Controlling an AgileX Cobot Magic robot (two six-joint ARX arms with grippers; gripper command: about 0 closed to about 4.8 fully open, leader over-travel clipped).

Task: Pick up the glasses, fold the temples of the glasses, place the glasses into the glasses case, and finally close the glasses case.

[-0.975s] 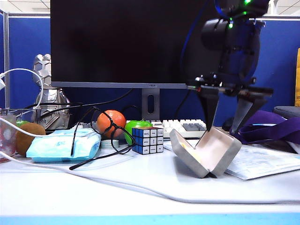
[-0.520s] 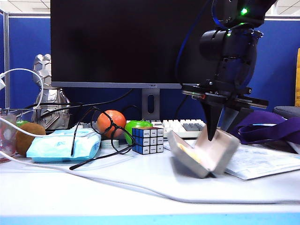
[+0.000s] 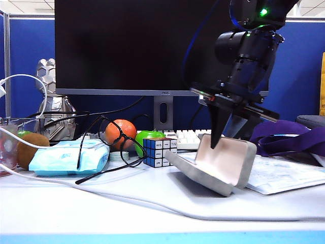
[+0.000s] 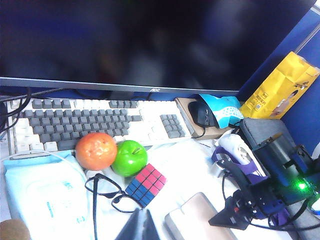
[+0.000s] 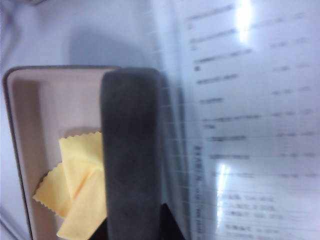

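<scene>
Grey felt glasses case (image 3: 216, 170) lies open on the worktop (image 3: 152, 203), its raised lid pinched by the right hand (image 3: 226, 133). Glasses (image 3: 114, 147) rest apart, against a tissue pack (image 3: 68, 157). The left hand (image 4: 141, 226) is shut.

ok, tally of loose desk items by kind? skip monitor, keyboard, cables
Fruit: 3 (orange, green apple, kiwi)
Eyewear: 2 (glasses, glasses case, held open by right end effector)
Puzzle cube: 1
Tissue pack: 1
Total: 7, plus other items such as the cup and papers
</scene>
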